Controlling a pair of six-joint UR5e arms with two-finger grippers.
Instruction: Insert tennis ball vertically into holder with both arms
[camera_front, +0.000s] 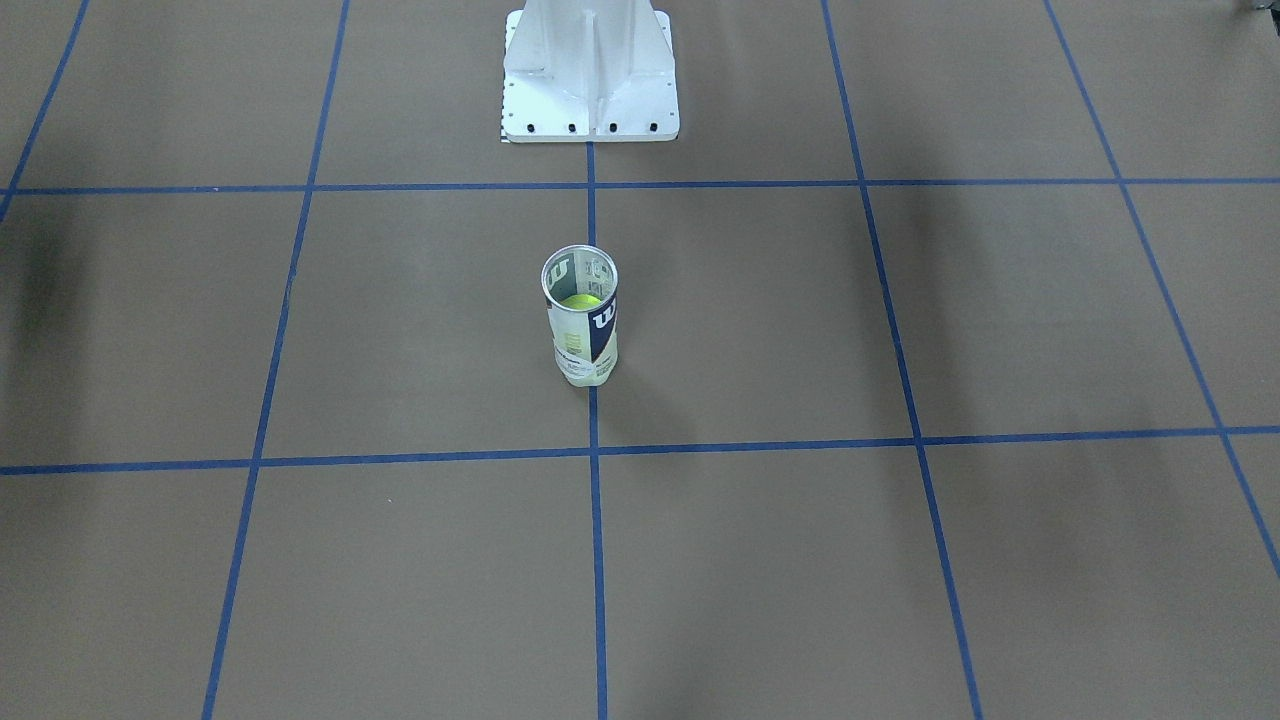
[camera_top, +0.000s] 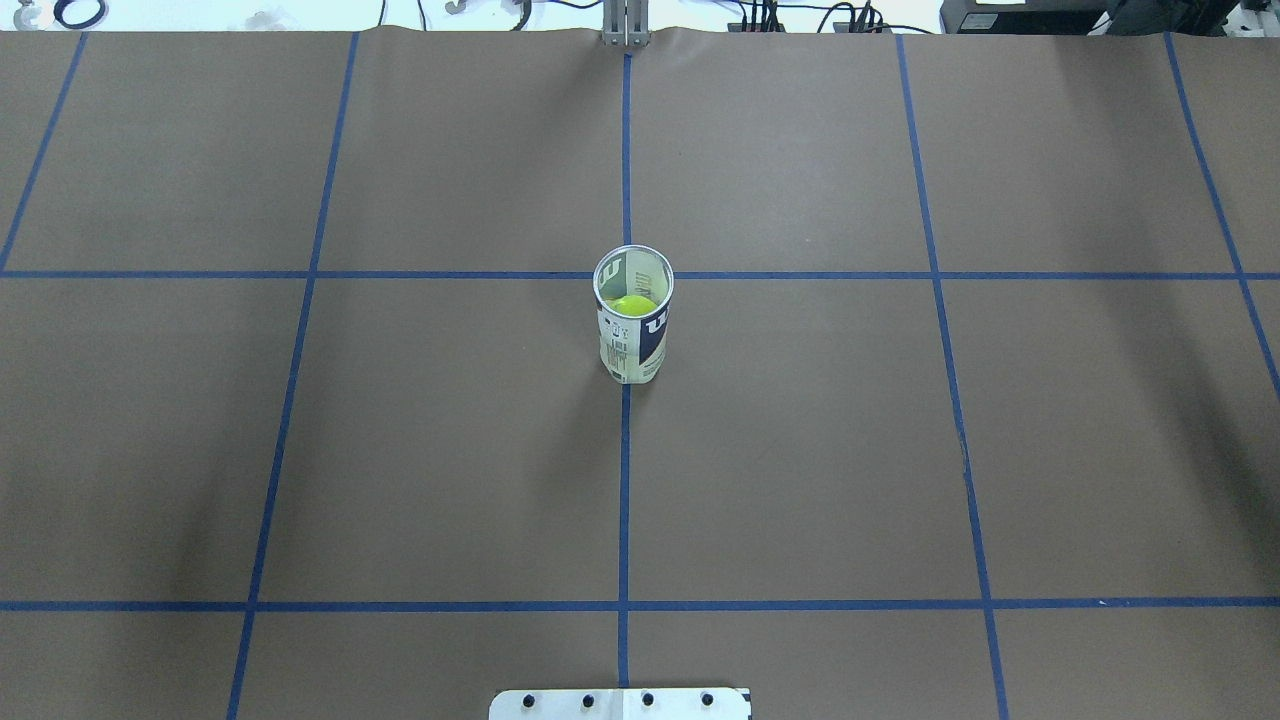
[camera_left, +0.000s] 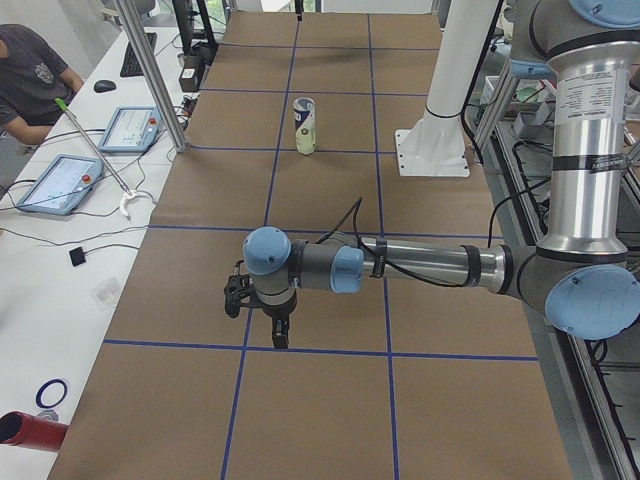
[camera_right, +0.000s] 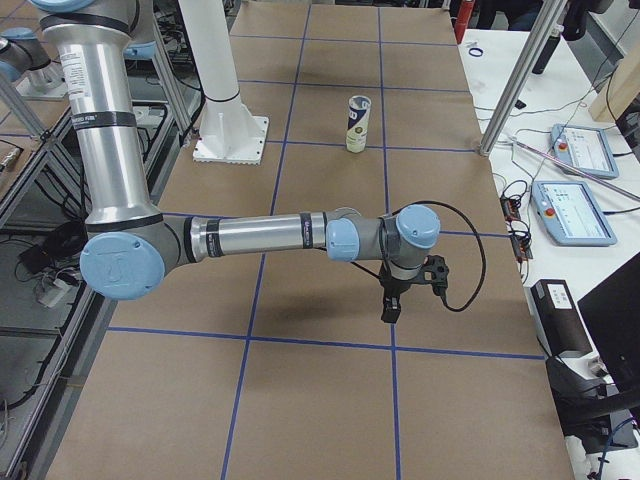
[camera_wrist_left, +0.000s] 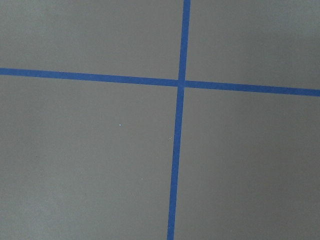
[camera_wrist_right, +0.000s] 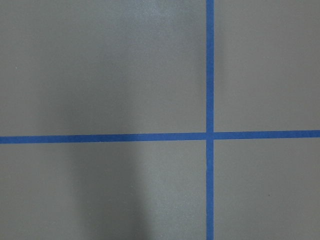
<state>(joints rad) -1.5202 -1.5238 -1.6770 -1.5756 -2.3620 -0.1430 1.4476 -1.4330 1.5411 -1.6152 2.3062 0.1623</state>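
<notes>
The holder (camera_front: 582, 330) is a clear can with a navy and white label, and it stands upright at the middle of the brown table. It also shows in the overhead view (camera_top: 633, 340) and in both side views (camera_left: 305, 125) (camera_right: 357, 123). A yellow-green tennis ball (camera_front: 580, 300) (camera_top: 633, 304) sits inside it, below the metal rim. My left gripper (camera_left: 281, 335) hangs over the table's left end, far from the holder. My right gripper (camera_right: 390, 310) hangs over the right end. I cannot tell whether either is open or shut. Both wrist views show only tape lines.
The white pedestal base (camera_front: 590, 75) (camera_left: 432, 150) stands behind the holder on the robot's side. Tablets (camera_left: 57, 183) (camera_right: 572, 212), cables and aluminium posts (camera_left: 150, 70) line the operators' bench. A seated person (camera_left: 25, 70) is at that bench.
</notes>
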